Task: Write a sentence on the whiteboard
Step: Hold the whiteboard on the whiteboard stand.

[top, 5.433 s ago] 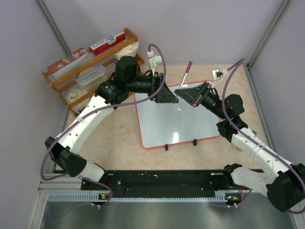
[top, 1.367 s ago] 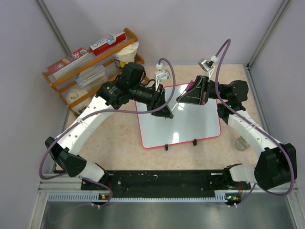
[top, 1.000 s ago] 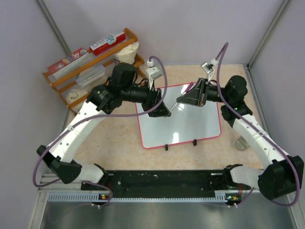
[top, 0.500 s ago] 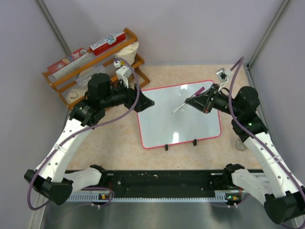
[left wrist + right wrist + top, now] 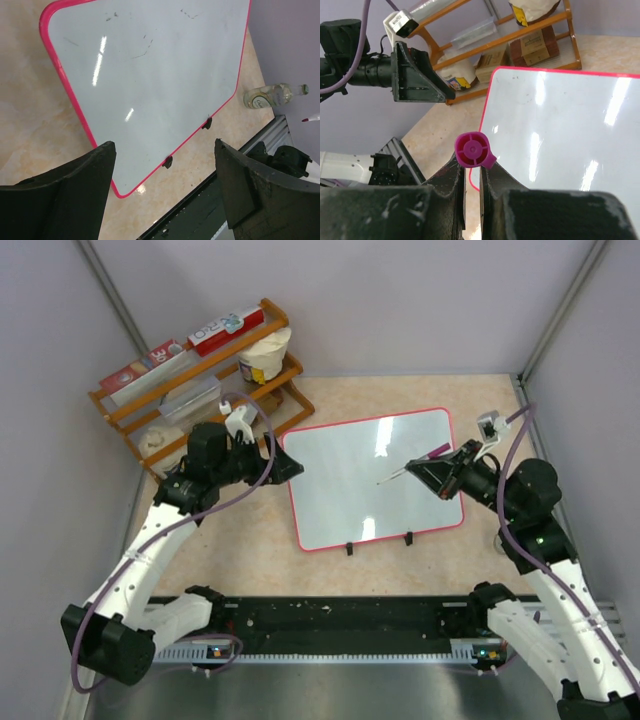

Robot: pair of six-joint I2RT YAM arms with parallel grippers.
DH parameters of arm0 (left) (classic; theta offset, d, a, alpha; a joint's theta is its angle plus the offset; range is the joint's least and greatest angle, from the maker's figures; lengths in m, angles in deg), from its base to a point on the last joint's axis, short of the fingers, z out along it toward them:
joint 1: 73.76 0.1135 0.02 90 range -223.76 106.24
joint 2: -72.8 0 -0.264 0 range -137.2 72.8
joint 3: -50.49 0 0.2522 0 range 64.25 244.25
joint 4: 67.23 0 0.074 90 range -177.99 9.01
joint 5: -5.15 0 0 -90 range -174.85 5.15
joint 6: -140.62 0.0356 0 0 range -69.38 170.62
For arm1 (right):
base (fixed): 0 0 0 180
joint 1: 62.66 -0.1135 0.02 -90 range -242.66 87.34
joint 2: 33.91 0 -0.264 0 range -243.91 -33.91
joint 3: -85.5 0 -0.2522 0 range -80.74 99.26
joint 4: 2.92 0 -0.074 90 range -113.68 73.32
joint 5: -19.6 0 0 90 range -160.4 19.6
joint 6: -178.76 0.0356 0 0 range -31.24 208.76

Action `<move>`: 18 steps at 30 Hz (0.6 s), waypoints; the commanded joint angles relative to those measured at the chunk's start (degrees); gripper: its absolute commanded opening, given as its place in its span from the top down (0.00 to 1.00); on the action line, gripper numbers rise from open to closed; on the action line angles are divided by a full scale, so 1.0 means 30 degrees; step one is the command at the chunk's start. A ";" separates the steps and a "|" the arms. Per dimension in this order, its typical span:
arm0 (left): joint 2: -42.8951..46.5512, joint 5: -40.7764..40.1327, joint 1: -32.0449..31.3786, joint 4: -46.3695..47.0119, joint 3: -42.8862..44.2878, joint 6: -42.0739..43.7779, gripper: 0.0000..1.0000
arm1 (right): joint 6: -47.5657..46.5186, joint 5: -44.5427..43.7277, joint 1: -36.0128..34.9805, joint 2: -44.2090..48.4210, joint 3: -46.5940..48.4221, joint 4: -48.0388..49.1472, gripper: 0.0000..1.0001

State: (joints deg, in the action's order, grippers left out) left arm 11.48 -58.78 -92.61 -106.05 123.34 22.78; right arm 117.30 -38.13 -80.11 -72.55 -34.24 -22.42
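Note:
The whiteboard (image 5: 350, 490) lies flat in the middle of the table, pink-red rim, two black clips on its near edge. It also shows in the left wrist view (image 5: 150, 75) and the right wrist view (image 5: 560, 125). No sentence shows on it, only a few faint specks. My right gripper (image 5: 447, 473) is shut on a white marker (image 5: 410, 468) with a magenta end (image 5: 472, 150), held above the board's right part, tip pointing left. My left gripper (image 5: 287, 468) is open and empty at the board's left edge, above the table.
A wooden rack (image 5: 190, 380) with boxes and a cup stands at the back left, also in the right wrist view (image 5: 520, 40). A glass bottle (image 5: 272, 95) stands on the table right of the board. A black rail (image 5: 340, 620) runs along the near edge.
My left arm has drawn back from over the board. My left gripper moved left to the board's edge. My right gripper moved right and nearer, carrying the marker.

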 commanded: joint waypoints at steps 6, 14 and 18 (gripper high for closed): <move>0.1865 -0.2358 0.0190 0.3224 -0.2729 -0.0038 0.16 | -0.0254 -0.0475 -0.0071 0.1071 -0.2782 0.0242 1.00; 0.1894 -0.2562 0.0190 0.5188 -0.4548 0.0371 0.16 | 0.0302 -0.0708 -0.0071 0.1773 -0.4717 0.2375 1.00; 0.2129 -0.2887 0.0190 0.4839 -0.4551 0.1015 0.16 | 0.0478 -0.0650 -0.0042 0.1949 -0.4924 0.2236 1.00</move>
State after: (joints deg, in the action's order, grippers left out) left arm 16.14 -65.78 -92.29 -95.23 109.55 23.35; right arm 117.93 -39.57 -80.11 -67.80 -49.24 -20.27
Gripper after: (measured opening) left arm 0.837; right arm 0.062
